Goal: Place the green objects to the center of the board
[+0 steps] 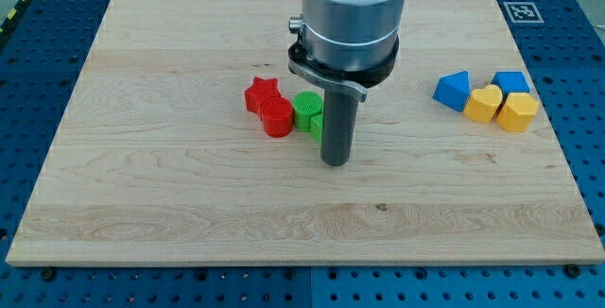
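Observation:
A green round block [306,108] sits near the board's middle. A second green block [317,125] shows only as a sliver at its lower right, mostly hidden behind my rod; its shape cannot be made out. My tip [336,162] rests on the board just below and right of the green blocks, close to the hidden one. A red star block [261,94] and a red round block [277,117] lie touching each other just left of the green round block.
At the view's right lie two blue blocks [453,90] [511,83] and two yellow blocks [485,104] [517,111] in a tight cluster near the wooden board's [170,185] right edge. The arm's grey body [352,10] covers the board's top middle.

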You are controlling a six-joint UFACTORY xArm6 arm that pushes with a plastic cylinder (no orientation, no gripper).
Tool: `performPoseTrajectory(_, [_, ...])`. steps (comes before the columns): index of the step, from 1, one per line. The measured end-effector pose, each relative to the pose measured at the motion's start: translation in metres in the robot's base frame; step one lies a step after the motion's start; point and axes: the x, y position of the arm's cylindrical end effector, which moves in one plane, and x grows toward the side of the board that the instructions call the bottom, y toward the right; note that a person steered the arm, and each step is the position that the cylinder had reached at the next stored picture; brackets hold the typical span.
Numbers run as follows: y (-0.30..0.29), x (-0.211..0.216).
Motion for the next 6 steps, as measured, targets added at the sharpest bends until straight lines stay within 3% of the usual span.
performPoseTrajectory(3, [0.0,-0.022])
performPoseTrajectory(6, [-0.003,-0.07])
